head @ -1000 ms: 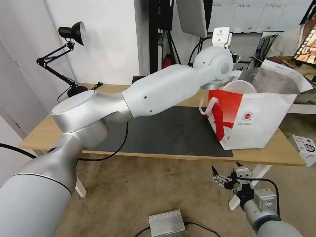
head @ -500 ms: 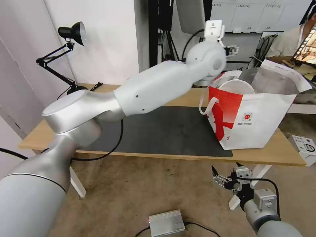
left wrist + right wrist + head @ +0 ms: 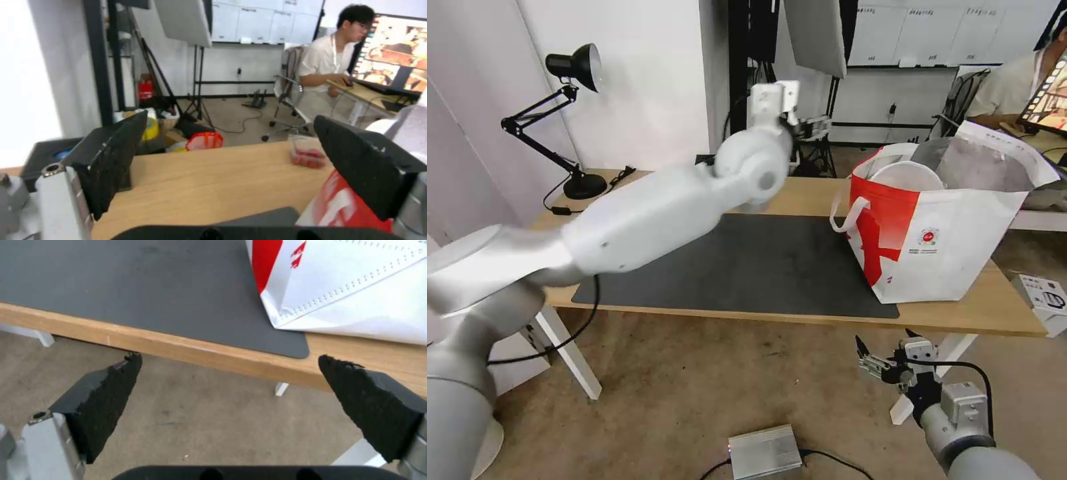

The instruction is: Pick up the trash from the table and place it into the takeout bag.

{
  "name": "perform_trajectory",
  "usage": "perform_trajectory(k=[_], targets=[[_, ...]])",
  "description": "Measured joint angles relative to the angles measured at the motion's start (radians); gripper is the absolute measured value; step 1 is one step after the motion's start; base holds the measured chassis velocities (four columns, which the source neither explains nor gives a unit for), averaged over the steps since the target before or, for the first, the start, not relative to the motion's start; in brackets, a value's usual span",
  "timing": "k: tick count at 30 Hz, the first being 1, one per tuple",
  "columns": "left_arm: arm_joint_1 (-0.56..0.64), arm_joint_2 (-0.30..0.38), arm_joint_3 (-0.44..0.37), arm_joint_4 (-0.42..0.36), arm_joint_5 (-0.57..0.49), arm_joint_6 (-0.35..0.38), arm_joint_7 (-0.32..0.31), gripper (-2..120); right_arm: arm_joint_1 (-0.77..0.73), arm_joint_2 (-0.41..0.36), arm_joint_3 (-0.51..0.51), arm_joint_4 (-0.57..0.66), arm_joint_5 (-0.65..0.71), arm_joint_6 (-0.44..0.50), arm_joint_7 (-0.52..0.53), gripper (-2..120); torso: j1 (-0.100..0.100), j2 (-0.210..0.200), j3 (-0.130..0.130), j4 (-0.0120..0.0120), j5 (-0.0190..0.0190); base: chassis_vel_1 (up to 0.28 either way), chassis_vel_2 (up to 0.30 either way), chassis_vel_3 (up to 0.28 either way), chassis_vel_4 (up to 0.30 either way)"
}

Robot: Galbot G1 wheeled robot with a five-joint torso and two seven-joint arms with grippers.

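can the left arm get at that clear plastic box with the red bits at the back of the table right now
Probably yes. The left gripper is open, raised over the table, facing the plastic box. Bare wood lies between them; the takeout bag sits beside the path.

Counted: 1 large white takeout bag with red marking (image 3: pixel 934 247) | 1 white round bowl inside it (image 3: pixel 908 177) | 1 clear plastic clamshell with red bits (image 3: pixel 307 156) | 1 dark grey mat (image 3: pixel 760 267) | 1 light-wood table (image 3: pixel 1000 313) | 2 grippers, left (image 3: pixel 236 173), right (image 3: pixel 882 359)
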Motion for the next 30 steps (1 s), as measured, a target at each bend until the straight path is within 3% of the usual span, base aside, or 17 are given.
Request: perform_trajectory(k=[1, 3, 5, 9, 11, 12, 13, 16, 22, 24, 25, 30], targets=[[0.000, 0.000, 0.000, 0.000, 0.000, 0.000, 0.000, 100, 0.000, 0.000, 0.000, 0.000, 0.000, 0.000, 0.000, 100, 0.000, 0.000, 0.000, 0.0000, 0.0000, 0.000, 0.000, 0.000, 0.000], [0.063, 0.099, -0.029, -0.077, 0.041, -0.011, 0.002, 100, 0.000, 0.000, 0.000, 0.000, 0.000, 0.000, 0.000, 100, 0.000, 0.000, 0.000, 0.0000, 0.0000, 0.000, 0.000, 0.000, 0.000], [0.079, 0.120, -0.037, -0.094, 0.047, -0.014, 0.003, 100, 0.000, 0.000, 0.000, 0.000, 0.000, 0.000, 0.000, 100, 0.000, 0.000, 0.000, 0.0000, 0.0001, 0.000, 0.000, 0.000, 0.000], [0.266, 0.276, -0.152, -0.228, 0.103, -0.023, 0.022, 100, 0.000, 0.000, 0.000, 0.000, 0.000, 0.000, 0.000, 100, 0.000, 0.000, 0.000, 0.0002, 0.0000, 0.000, 0.000, 0.000, 0.000], [0.276, 0.282, -0.158, -0.234, 0.106, -0.023, 0.024, 100, 0.000, 0.000, 0.000, 0.000, 0.000, 0.000, 0.000, 100, 0.000, 0.000, 0.000, 0.0001, 0.0000, 0.000, 0.000, 0.000, 0.000], [0.362, 0.328, -0.215, -0.279, 0.130, -0.023, 0.033, 100, 0.000, 0.000, 0.000, 0.000, 0.000, 0.000, 0.000, 100, 0.000, 0.000, 0.000, 0.0000, -0.0003, 0.000, 0.000, 0.000, 0.000], [0.362, 0.328, -0.215, -0.279, 0.130, -0.023, 0.033, 100, 0.000, 0.000, 0.000, 0.000, 0.000, 0.000, 0.000, 100, 0.000, 0.000, 0.000, 0.0000, -0.0003, 0.000, 0.000, 0.000, 0.000], [0.541, 0.408, -0.352, -0.358, 0.192, -0.024, 0.064, 100, 0.000, 0.000, 0.000, 0.000, 0.000, 0.000, 0.000, 100, 0.000, 0.000, 0.000, 0.0003, -0.0001, 0.000, 0.000, 0.000, 0.000], [0.692, 0.451, -0.471, -0.413, 0.230, -0.025, 0.087, 100, 0.000, 0.000, 0.000, 0.000, 0.000, 0.000, 0.000, 100, 0.000, 0.000, 0.000, -0.0001, 0.0000, 0.000, 0.000, 0.000, 0.000], [0.962, 0.494, -0.678, -0.489, 0.317, -0.036, 0.145, 100, 0.000, 0.000, 0.000, 0.000, 0.000, 0.000, 0.000, 100, 0.000, 0.000, 0.000, 0.0004, 0.0000, 0.000, 0.000, 0.000, 0.000], [1.036, 0.500, -0.726, -0.511, 0.335, -0.042, 0.155, 100, 0.000, 0.000, 0.000, 0.000, 0.000, 0.000, 0.000, 100, 0.000, 0.000, 0.000, 0.0006, 0.0005, 0.000, 0.000, 0.000, 0.000], [1.165, 0.470, -0.782, -0.527, 0.414, -0.064, 0.167, 100, 0.000, 0.000, 0.000, 0.000, 0.000, 0.000, 0.000, 100, 0.000, 0.000, 0.000, -0.0002, 0.0002, 0.000, 0.000, 0.000, 0.000]])
